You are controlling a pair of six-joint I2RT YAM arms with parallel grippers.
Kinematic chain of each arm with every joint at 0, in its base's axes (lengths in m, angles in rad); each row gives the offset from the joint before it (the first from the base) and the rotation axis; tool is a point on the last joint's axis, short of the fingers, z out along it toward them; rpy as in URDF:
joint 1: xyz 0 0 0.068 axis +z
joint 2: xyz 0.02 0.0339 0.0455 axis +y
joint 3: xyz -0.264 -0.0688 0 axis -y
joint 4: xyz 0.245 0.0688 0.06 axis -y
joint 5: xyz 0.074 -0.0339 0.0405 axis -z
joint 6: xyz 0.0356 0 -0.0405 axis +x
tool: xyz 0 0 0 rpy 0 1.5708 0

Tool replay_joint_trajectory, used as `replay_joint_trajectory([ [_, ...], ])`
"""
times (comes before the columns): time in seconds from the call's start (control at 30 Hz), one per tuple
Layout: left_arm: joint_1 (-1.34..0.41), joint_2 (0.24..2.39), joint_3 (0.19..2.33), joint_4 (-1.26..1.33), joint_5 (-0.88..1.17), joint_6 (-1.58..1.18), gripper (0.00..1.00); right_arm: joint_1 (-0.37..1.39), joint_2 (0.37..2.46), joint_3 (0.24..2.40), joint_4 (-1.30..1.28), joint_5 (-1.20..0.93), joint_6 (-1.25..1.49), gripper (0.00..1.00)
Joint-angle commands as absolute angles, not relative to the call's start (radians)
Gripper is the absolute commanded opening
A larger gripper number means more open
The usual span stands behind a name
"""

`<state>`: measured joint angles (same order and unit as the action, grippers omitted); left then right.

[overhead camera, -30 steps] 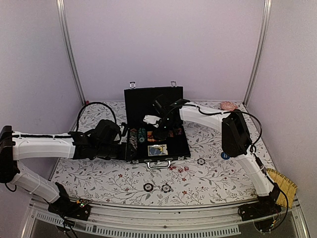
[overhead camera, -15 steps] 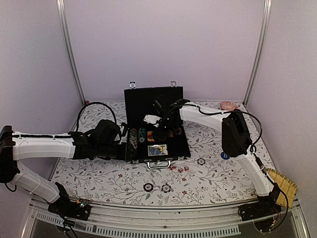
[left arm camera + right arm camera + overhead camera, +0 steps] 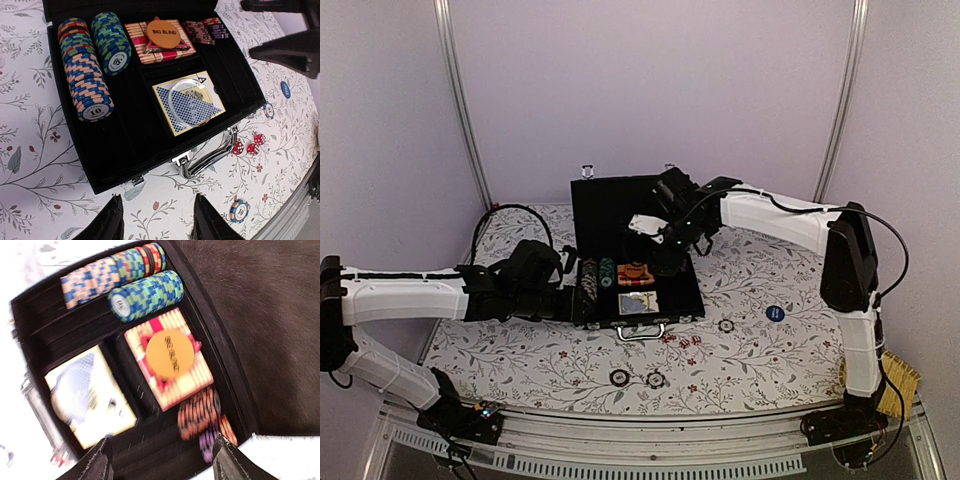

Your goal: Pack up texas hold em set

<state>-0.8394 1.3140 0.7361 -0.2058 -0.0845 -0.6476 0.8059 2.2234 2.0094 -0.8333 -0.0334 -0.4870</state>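
The briefcase (image 3: 638, 292) lies open at the centre of the top view. Its lid stands upright toward the rear wall, and its handle (image 3: 205, 159) faces the near edge of the table (image 3: 520, 350).

Contents, as seen in the left wrist view:
- Two chip rows (image 3: 86, 75) fill the slots at the left of the frame.
- A striped deck (image 3: 142, 47) in the upper middle compartment carries the orange disc (image 3: 163, 34), marked BIG BLIND.
- A short chip stack (image 3: 206, 30) lies to the right of that deck.
- The blue-backed card deck (image 3: 189, 102) sits in the compartment below.

Outside the case:
- The red dice (image 3: 247, 147) lie just beside the handle, at lower right.
- Loose chips (image 3: 619, 377) rest near the bottom centre of the top view.
- The blue disc (image 3: 775, 313) lies to the right of the case, apart from it.

Left gripper (image 3: 157, 222) — fingers apart with nothing between them, over the table beside the case's left side.

Right gripper (image 3: 162, 462) — fingers apart and empty, above the case interior in front of the lid.
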Motion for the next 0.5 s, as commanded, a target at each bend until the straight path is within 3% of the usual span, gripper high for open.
replay_joint_trajectory([
  [0.0, -0.836, 1.314, 0.763, -0.228, -0.094, -0.641, 0.49, 0.808, 2.027, 1.828, -0.843, -0.061, -0.46, 0.69],
  [0.47, -0.838, 1.456, 0.902, -0.227, -0.04, -0.577, 0.46, 0.542, 1.622, 1.23, -0.823, -0.107, -0.47, 0.67],
])
